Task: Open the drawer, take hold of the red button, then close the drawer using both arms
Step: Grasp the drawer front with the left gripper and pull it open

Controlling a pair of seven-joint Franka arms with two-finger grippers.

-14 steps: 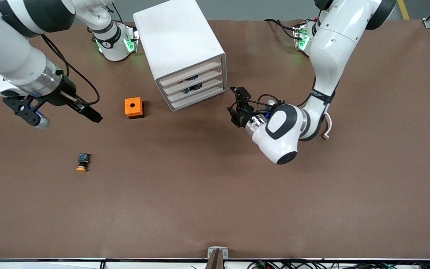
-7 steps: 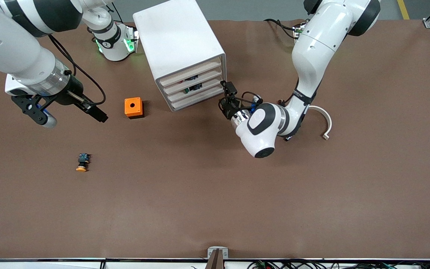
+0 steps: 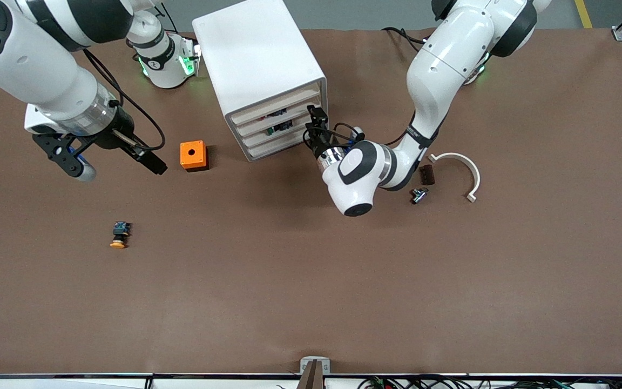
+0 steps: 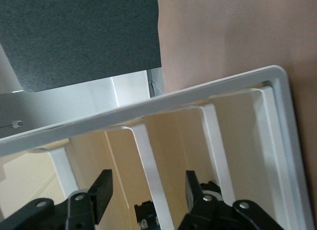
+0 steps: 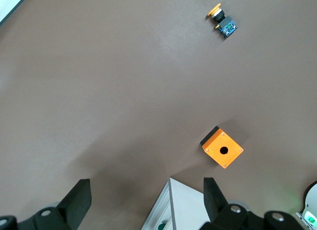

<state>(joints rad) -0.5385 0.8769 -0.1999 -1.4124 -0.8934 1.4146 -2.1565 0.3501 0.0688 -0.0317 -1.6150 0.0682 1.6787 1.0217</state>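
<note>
The left gripper [image 3: 313, 129] has been brought right up to the drawer fronts of the white cabinet [image 3: 259, 65] since a second ago, its fingers [image 4: 101, 190] spread apart with nothing between them. With that arm moved, a small dark block [image 3: 426, 174] and a small metal part [image 3: 418, 195] are uncovered beside the white curved piece [image 3: 459, 165]. The right gripper [image 3: 111, 156], fingers also spread and empty, has drifted toward the orange cube [image 3: 193, 155]. The drawer [image 3: 281, 129] is shut. A red-capped button cannot be made out; only dark parts show through the fronts.
</note>
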